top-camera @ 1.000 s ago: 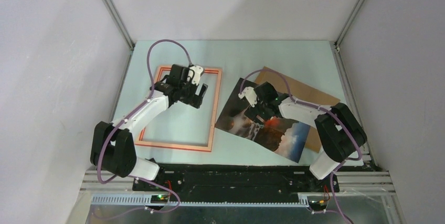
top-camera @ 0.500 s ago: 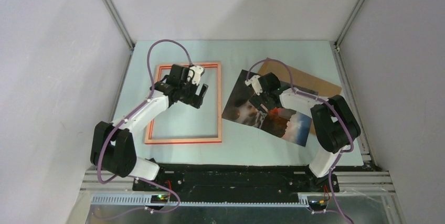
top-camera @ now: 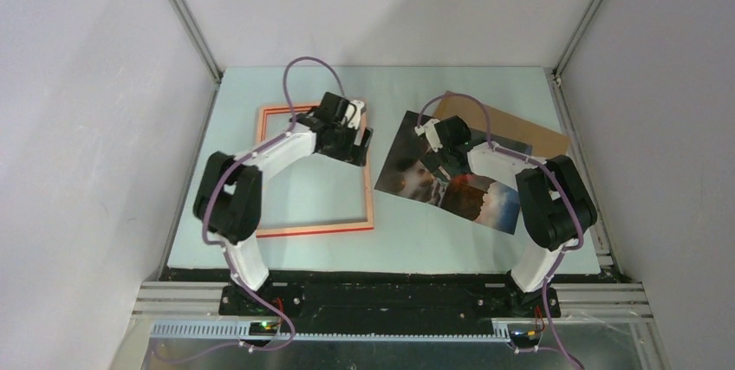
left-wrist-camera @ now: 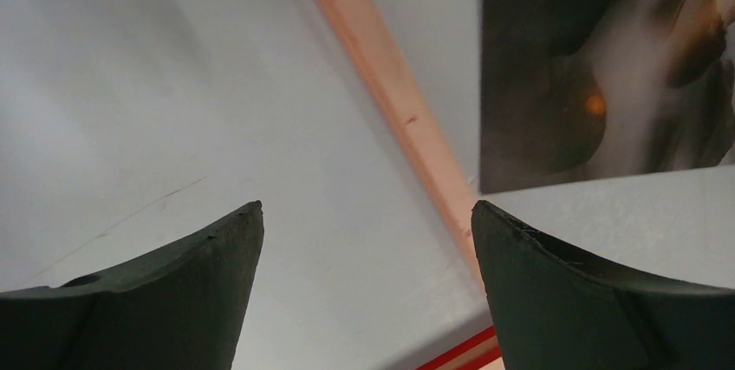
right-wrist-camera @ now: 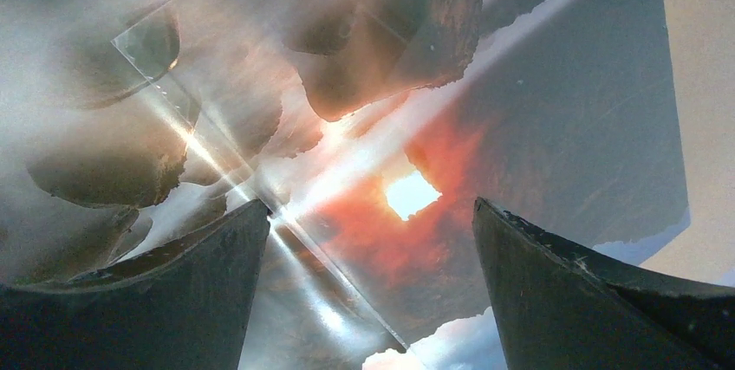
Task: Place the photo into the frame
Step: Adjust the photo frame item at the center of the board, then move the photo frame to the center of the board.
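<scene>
Top view: fixed high, behind my bases, tilted down and forward. It stands far off and takes in the whole table [top-camera: 485, 93] and both my arms, with my bases at the bottom edge.

Left wrist view: rides on my left gripper [top-camera: 357, 138] and looks down past its fingertips, near the table. It catches one rail of the frame [left-wrist-camera: 390, 101] running diagonally, and a corner of the photo [left-wrist-camera: 555, 84] at upper right.

Right wrist view: rides on my right gripper [top-camera: 440, 160], faces down, very near. The photo nearly fills it, with a strip of board [right-wrist-camera: 702, 84] at the right.

Shared: the top view covers both patches; the two wrist views share only the photo.
</scene>
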Controlling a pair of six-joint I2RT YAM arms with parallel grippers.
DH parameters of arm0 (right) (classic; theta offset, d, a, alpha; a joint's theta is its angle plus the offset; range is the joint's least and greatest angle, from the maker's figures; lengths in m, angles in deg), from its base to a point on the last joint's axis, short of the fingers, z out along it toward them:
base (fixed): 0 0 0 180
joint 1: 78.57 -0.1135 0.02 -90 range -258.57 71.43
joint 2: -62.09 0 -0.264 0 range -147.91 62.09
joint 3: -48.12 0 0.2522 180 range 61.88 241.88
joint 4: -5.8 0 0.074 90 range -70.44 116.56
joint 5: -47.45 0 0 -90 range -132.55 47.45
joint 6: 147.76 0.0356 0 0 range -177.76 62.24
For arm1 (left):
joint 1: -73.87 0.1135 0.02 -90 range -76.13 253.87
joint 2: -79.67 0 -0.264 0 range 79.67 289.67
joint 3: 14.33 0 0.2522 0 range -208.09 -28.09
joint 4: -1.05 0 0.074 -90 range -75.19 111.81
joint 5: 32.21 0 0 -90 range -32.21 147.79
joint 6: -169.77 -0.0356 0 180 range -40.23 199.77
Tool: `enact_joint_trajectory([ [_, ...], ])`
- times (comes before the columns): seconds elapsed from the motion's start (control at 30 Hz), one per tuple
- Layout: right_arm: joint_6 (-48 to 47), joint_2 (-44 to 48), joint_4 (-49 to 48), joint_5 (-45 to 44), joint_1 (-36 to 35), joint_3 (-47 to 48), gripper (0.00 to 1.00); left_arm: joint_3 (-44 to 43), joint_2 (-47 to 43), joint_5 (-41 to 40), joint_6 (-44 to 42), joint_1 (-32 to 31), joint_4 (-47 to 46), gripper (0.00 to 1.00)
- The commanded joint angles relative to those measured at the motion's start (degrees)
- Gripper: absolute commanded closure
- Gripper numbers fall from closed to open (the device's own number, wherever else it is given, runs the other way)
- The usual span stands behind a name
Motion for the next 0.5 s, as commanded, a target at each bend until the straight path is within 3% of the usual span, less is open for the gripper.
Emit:
enact_joint_trajectory([
  [0.0, 0.20, -1.27, 2.39, -3.70, 0.97, 0.05, 0.08, -6.27, 7.30, -0.44, 9.50, -3.25, 3.33, 0.06],
  [0.23, 3.37, -2.54, 4.49, -2.77, 1.26, 3.16, 0.08, -8.68, 12.44, -4.01, 13.18, -5.15, 4.13, 0.07],
  [0.47, 7.22, -7.27, 8.08, -0.20, 1.77, 10.43, 0.08, -5.21, 11.04, -5.93, 12.04, -5.18, 4.13, 0.06],
])
